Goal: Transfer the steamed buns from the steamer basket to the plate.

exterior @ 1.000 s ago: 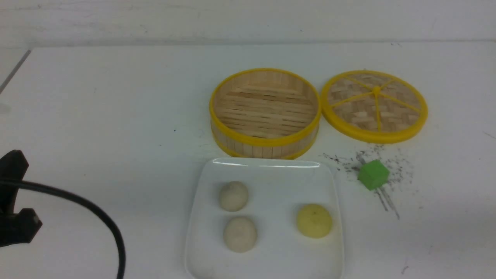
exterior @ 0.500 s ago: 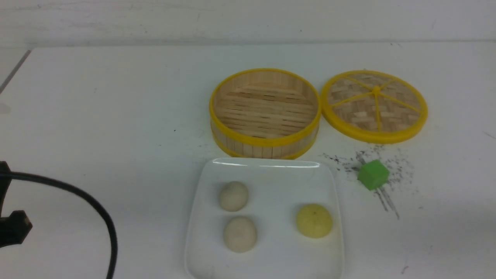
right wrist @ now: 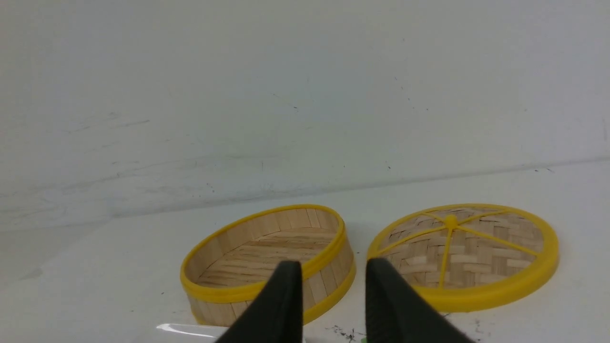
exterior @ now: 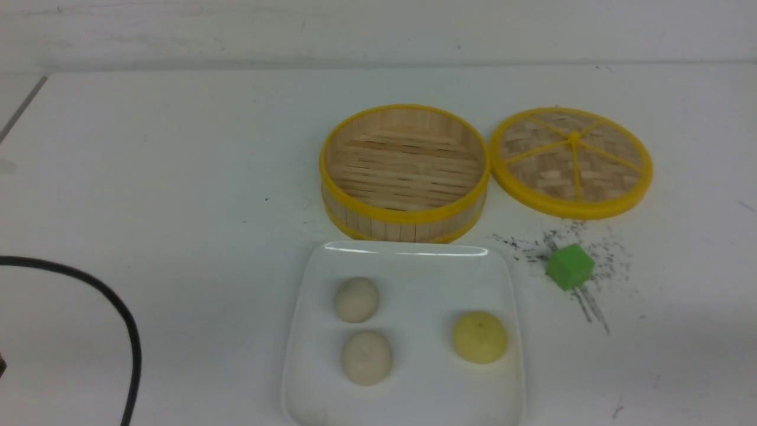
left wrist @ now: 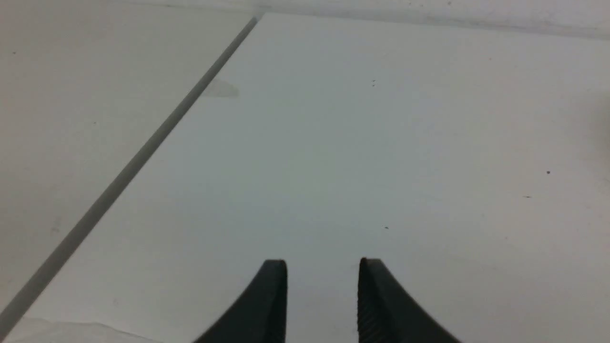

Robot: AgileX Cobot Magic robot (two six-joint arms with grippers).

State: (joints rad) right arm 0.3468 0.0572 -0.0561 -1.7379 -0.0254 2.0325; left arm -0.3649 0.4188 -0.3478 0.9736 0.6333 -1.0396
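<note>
Transfer looks complete: three steamed buns (exterior: 366, 357) on plate (exterior: 414, 263) just beside empty steamer basket (exterior: 402, 228); left end effector (left wrist: 323, 267) and right end effector (right wrist: 333, 267) parted, empty; next, likely just park.

The left gripper (left wrist: 323, 269) has its two black fingers (left wrist: 271, 305) apart, with a clear gap and nothing between them; it is tilted downward. The right gripper (right wrist: 333, 269) points forward, almost level, and its fingers (right wrist: 386, 305) are also parted and hold nothing.
</note>
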